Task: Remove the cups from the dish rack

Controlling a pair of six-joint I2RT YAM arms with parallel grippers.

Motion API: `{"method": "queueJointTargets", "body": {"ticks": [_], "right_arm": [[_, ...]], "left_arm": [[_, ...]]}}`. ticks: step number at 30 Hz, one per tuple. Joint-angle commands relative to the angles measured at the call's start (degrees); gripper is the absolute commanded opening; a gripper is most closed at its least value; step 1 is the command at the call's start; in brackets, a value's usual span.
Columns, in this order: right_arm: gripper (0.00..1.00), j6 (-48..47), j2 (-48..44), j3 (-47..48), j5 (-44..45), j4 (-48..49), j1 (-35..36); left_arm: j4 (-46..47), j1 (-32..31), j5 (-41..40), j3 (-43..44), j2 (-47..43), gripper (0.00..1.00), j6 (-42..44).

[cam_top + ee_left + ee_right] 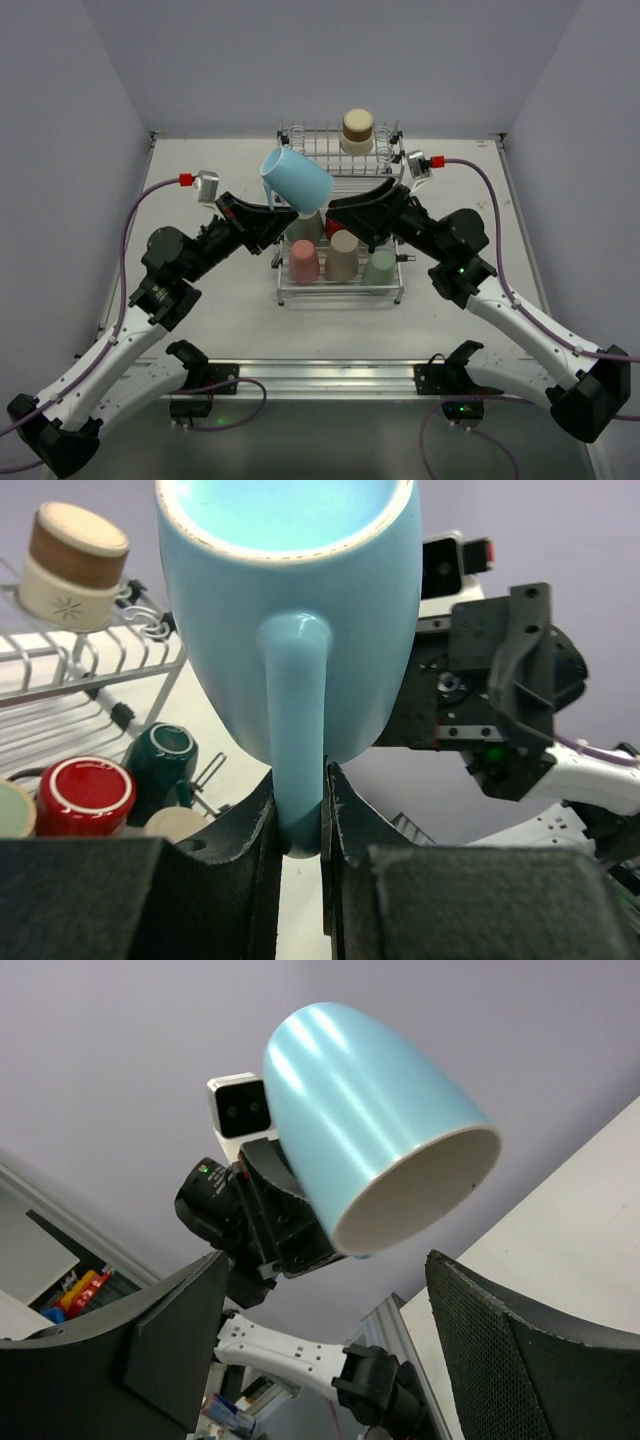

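Your left gripper (300, 805): clamped on light blue mug (297, 180) handle | mug: tilted, raised over dish rack (340, 297) left edge | your right gripper (328, 1265): jaws wide, near mug, holding nothing

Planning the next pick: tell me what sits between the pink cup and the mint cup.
The beige cup, in the rack's front row, seen in the top view.
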Motion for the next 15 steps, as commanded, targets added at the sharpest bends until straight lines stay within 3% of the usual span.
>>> {"method": "queueJointTargets", "body": {"ticks": [1, 11, 15], "right_arm": [[0.82, 0.1, 2.1, 4.4, 0.3, 4.1, 0.5], [0.70, 5.8, 10.2, 9.1, -3.2, 14.9, 1.9], [0.56, 8.6, 12.9, 8.6, -2.8, 21.2, 2.5]], "left_arm": [[14.2, 0.2, 4.8, -1.1, -1.6, 0.00, -3.1], [18.9, 0.2, 7.1, -3.7, -1.1, 0.00, -4.3], [19.2, 0.2, 7.8, -4.7, -1.1, 0.00, -4.7]]}}
